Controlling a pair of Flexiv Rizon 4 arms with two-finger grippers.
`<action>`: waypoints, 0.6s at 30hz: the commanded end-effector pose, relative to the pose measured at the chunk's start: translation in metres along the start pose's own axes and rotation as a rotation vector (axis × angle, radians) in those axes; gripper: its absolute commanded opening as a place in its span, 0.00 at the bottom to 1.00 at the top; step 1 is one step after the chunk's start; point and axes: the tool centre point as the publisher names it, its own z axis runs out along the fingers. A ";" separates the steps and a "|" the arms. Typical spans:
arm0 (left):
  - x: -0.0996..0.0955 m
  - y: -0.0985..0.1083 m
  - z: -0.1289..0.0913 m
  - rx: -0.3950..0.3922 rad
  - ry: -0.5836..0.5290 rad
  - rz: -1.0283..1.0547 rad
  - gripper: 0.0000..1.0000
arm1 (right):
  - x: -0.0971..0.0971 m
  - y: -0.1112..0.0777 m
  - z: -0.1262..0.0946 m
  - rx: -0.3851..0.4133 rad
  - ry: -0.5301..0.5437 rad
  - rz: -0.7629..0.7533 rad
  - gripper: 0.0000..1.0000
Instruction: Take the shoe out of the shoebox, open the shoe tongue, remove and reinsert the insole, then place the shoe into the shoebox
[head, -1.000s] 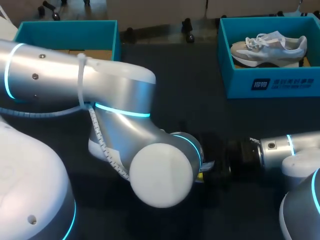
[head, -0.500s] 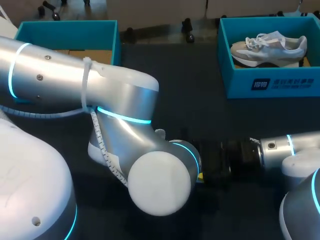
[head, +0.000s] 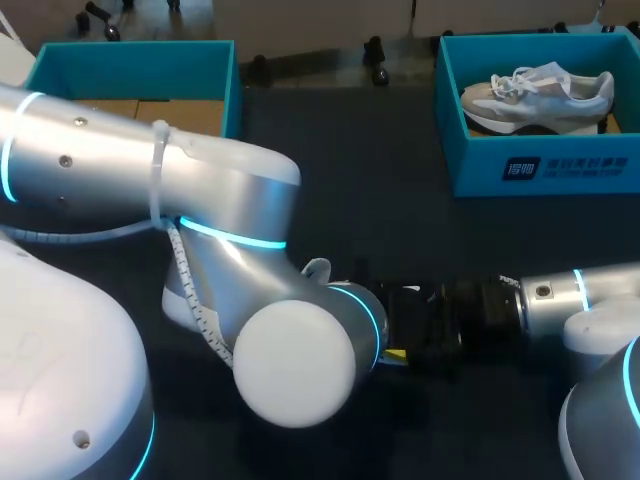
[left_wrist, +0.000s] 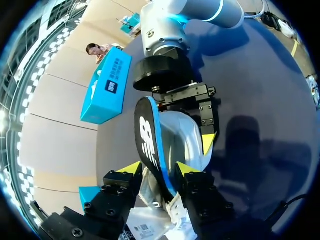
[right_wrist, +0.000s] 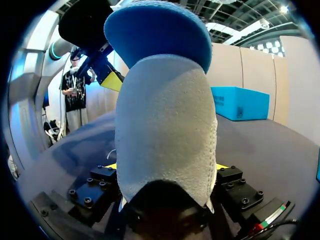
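The grey shoe (right_wrist: 167, 130) stands on its sole in my right gripper (right_wrist: 165, 167), heel toward the right wrist camera, gripped from both sides. Out of the shoe (left_wrist: 187, 137) rises a black insole (left_wrist: 149, 142) with a blue edge. The insole's lower end sits between the yellow tips of my left gripper (left_wrist: 159, 169), which stand a little apart, so this gripper is part open. In the head view my left arm (head: 230, 230) covers the shoe and the left gripper. My right gripper (head: 425, 330) shows just beyond it, near the table's front middle.
A teal shoebox (head: 540, 165) at the back right holds a second pale shoe (head: 540, 95). Another teal box (head: 135, 65) stands at the back left, a brown floor showing inside. Dark table lies between the boxes.
My left arm's elbow has slid a little to the left and toward the front. Its fingers have spread slightly. The right arm has stayed put.
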 end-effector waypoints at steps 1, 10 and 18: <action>0.002 0.005 -0.004 0.013 -0.002 0.003 0.43 | 0.001 0.002 0.001 0.007 0.000 0.001 0.00; 0.004 0.001 -0.003 0.021 -0.014 0.000 0.42 | 0.001 0.002 0.001 0.007 0.000 0.001 0.00; 0.003 -0.003 0.004 0.018 -0.019 -0.005 0.41 | 0.001 0.002 0.001 0.007 0.000 0.001 0.00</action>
